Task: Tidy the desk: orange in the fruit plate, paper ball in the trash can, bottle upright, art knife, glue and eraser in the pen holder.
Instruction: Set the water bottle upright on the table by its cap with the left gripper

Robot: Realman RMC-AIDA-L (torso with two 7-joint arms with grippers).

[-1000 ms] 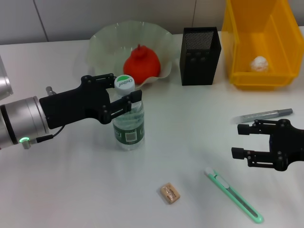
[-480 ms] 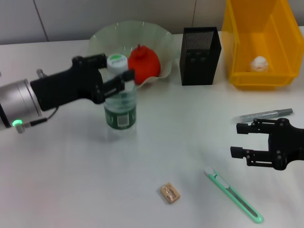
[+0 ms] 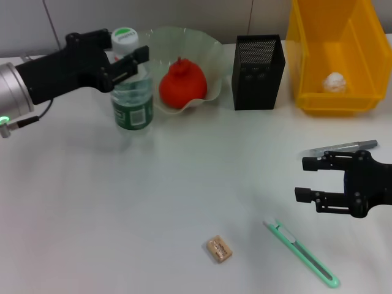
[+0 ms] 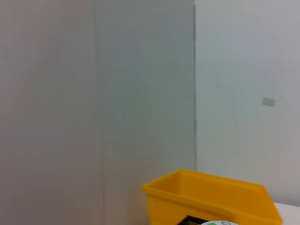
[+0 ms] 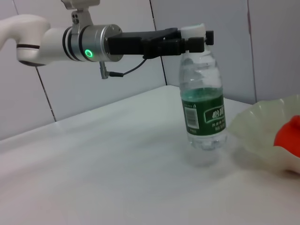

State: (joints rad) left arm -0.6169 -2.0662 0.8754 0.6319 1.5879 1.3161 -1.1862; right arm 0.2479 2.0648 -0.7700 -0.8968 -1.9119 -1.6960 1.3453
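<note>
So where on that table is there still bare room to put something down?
The widest bare stretch is the table in front of the bottle, left of the eraser. Another lies mid-table, between the pen holder and the eraser. It is crowded at the back, and around the right gripper, between pen and knife.

Bottle (image 3: 131, 92) is held in the air left of the fruit plate (image 3: 202, 49), pen holder (image 3: 258, 72) right of it, eraser (image 3: 219, 250) nearer
</note>
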